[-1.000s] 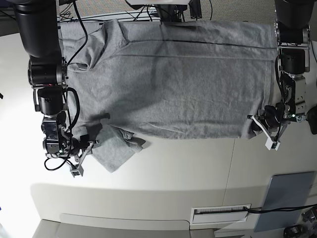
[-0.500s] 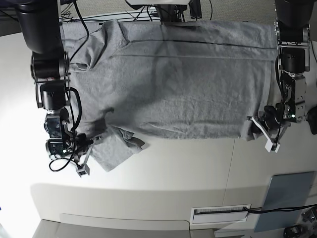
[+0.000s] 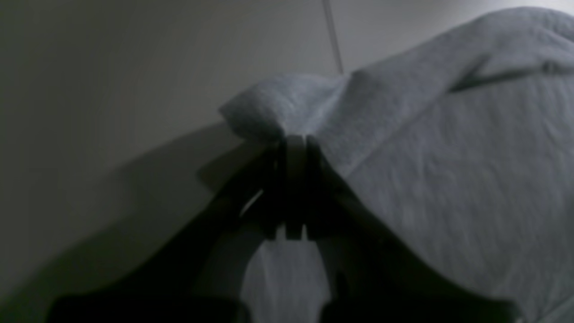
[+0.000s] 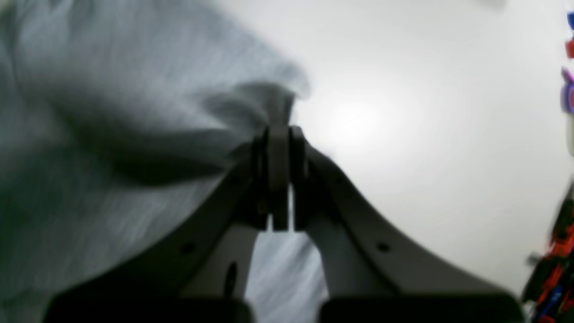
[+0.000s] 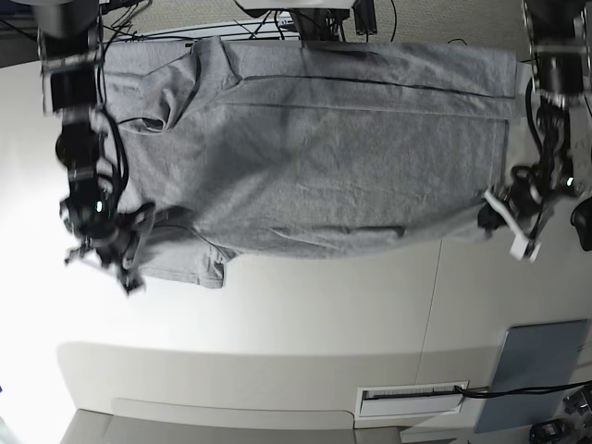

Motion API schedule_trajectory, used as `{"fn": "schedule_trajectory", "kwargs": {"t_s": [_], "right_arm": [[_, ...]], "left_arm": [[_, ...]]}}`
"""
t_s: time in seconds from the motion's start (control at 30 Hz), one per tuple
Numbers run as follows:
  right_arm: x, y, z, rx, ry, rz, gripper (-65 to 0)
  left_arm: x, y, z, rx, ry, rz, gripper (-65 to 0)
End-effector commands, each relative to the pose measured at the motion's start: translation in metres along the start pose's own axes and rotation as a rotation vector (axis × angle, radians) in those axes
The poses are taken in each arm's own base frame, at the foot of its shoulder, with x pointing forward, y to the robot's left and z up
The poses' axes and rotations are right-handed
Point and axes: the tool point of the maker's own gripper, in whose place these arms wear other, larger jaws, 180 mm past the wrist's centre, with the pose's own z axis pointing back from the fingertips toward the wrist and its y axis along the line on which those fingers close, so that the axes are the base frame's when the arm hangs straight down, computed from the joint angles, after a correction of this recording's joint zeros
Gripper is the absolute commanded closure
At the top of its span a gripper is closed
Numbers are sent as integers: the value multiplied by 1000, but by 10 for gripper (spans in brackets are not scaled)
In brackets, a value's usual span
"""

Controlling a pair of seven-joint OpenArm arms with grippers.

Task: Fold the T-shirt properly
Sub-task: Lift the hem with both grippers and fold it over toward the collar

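Observation:
The heather-grey T-shirt (image 5: 324, 139) lies spread across the white table, plain side up. My left gripper (image 5: 499, 215) is shut on the shirt's corner at the base view's right; the left wrist view shows the jaws closed (image 3: 293, 143) on a bunch of grey cloth (image 3: 278, 107). My right gripper (image 5: 137, 242) is shut on the shirt's sleeve end at the base view's left; the right wrist view shows the jaws closed (image 4: 278, 132) on a pinch of cloth (image 4: 264, 103). Both held edges are lifted a little off the table.
A flat grey-blue pad (image 5: 532, 375) lies at the lower right. A white slotted panel (image 5: 412, 400) is set in the table's near edge. Cables (image 5: 305, 14) and dark equipment sit beyond the shirt's far edge. Bare white table (image 5: 324, 305) lies below the shirt.
Both arms have moved up the base view, away from the near edge, pulling the shirt's lower edge with them. The loose sleeve flap at left is drawn in and flatter.

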Motion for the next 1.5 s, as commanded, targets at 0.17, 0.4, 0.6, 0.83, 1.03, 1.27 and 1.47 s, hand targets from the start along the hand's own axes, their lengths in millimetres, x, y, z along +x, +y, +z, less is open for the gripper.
{"fn": "schedule_trajectory", "kwargs": {"t_s": [0.17, 0.4, 0.6, 0.83, 1.03, 1.27, 1.47], "right_arm": [[-22, -9, 47, -65, -72, -26, 0], [-61, -9, 100, -118, -67, -21, 0], [-90, 1, 127, -119, -16, 4, 0], [-116, 24, 146, -68, 51, 44, 0], [-145, 37, 152, -33, 136, 50, 0], [-175, 38, 162, -67, 229, 58, 0], [-185, 40, 166, -67, 269, 58, 0]], "left_arm": [[10, 15, 47, 15, -127, 9, 0], [-19, 5, 69, -37, -117, 17, 0], [-54, -2, 76, -43, -42, 24, 0], [-84, -5, 82, -43, 19, 46, 0], [-99, -2, 84, -23, 70, 26, 0], [-107, 0, 85, -12, 99, 14, 0], [-111, 0, 86, -9, 111, 12, 0]]}}
